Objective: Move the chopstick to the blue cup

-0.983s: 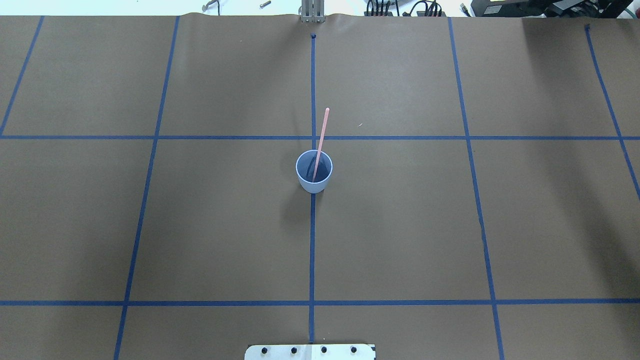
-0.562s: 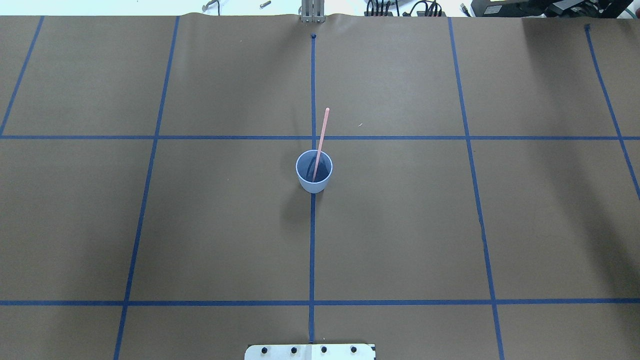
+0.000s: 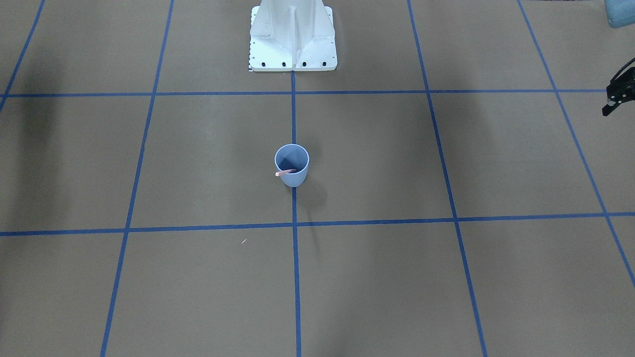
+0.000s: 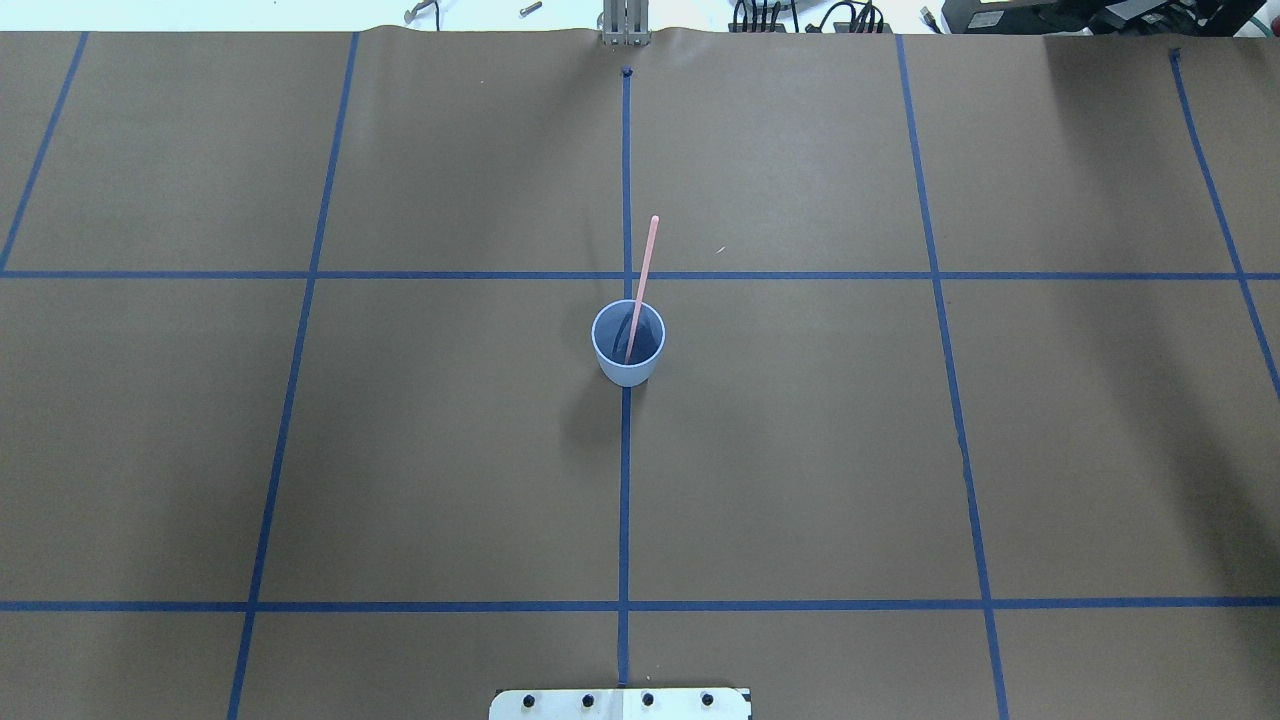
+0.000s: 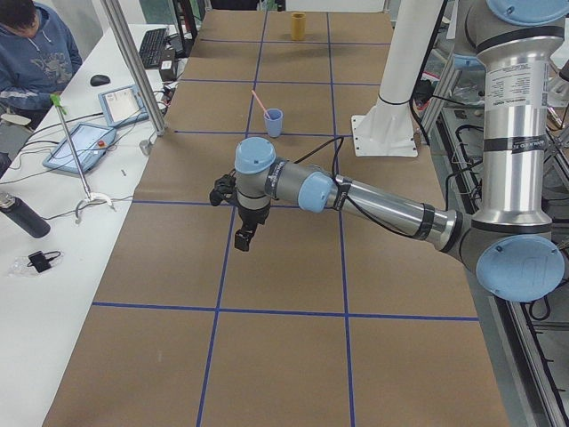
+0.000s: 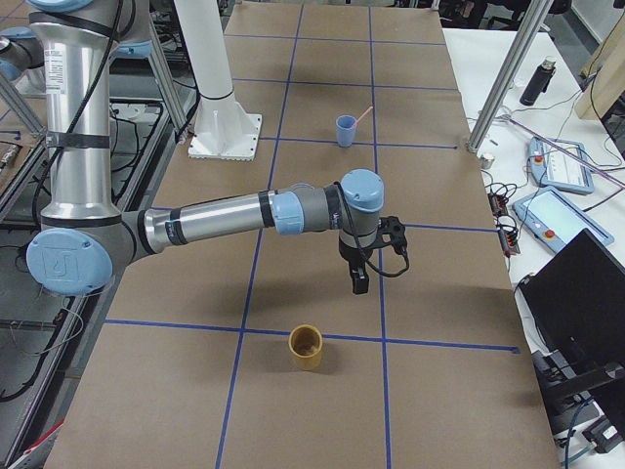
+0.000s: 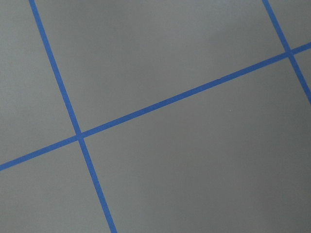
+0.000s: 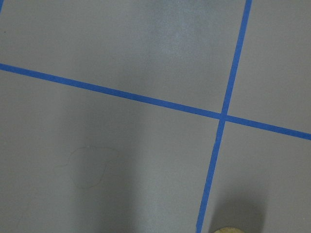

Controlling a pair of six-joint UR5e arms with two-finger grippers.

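Pink chopstick [image 4: 645, 260] stands inside the blue cup [image 4: 628, 378], its long axis leaning over the cup's rim away from my base. My left arm [image 5: 382, 205] and right arm [image 6: 215, 220] hang well apart from the cup, on opposite sides. I cannot tell whether either arm's jaws are spread.

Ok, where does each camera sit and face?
Front-facing: opposite robot; white robot base, left tool.
Overhead: behind robot, over small blue cup holding thin pink chopstick; base plate.
Exterior left: table's left end; left arm.
Exterior right: right end; right arm.
Left wrist: down at blue tape.
Right wrist: down; round yellow cup, shared with exterior right.
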